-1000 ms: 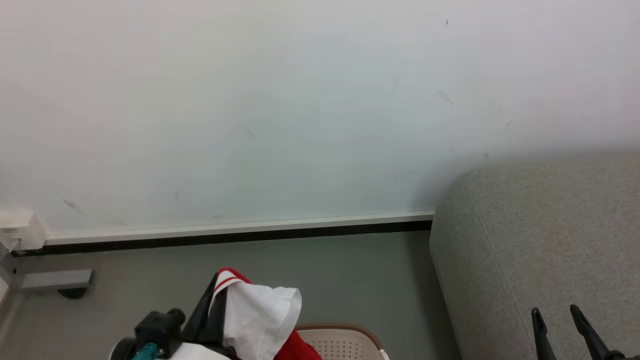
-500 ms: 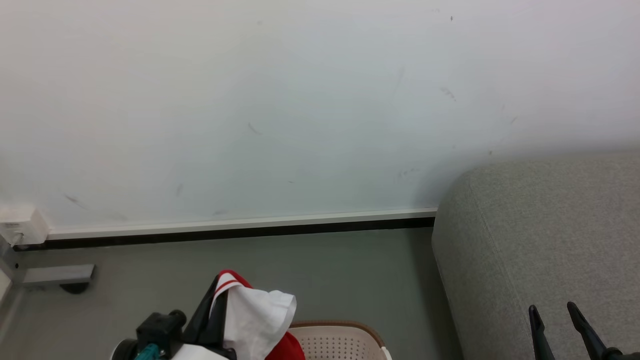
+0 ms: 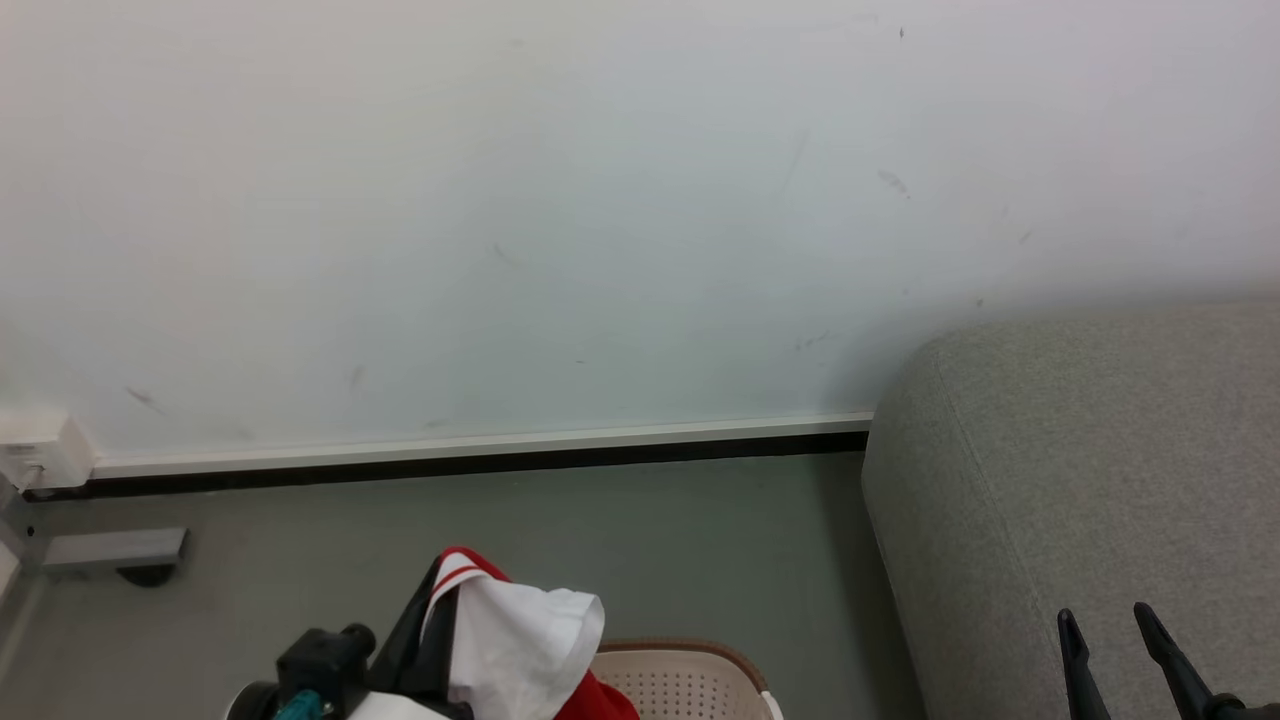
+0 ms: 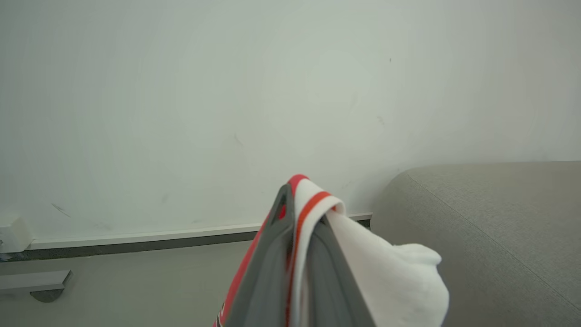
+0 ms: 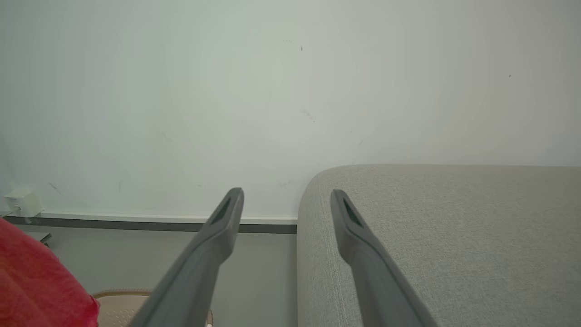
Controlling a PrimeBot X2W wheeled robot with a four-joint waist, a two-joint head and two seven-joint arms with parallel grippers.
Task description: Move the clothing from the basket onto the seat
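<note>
1. The left gripper point(image 3: 437, 578), with its two long dark fingers, is clamped shut on the clothing point(image 3: 520, 625), a soft red garment with white trim and thin stripes. In the left wrist view the striped edge is pinched between the fingers point(image 4: 272, 254), and a white fold point(image 4: 395, 277) droops to their right.
2. The garment hangs at the near left, and its red lower part overlaps the left rim of the basket point(image 3: 670, 648), a cream-white perforated plastic basket with a brown rim band. I cannot tell whether the two touch.
3. The right gripper point(image 3: 1103, 622) at the near right has its fingers spread wide with nothing between them point(image 5: 286, 200). It is in front of the seat point(image 3: 1080, 450), a large light-grey fabric sofa with a rounded edge.
4. Bare grey floor point(image 3: 780, 540) separates basket and seat.
5. Farther off, a white wall point(image 3: 600, 200) meets a dark skirting strip point(image 3: 450, 465).
</note>
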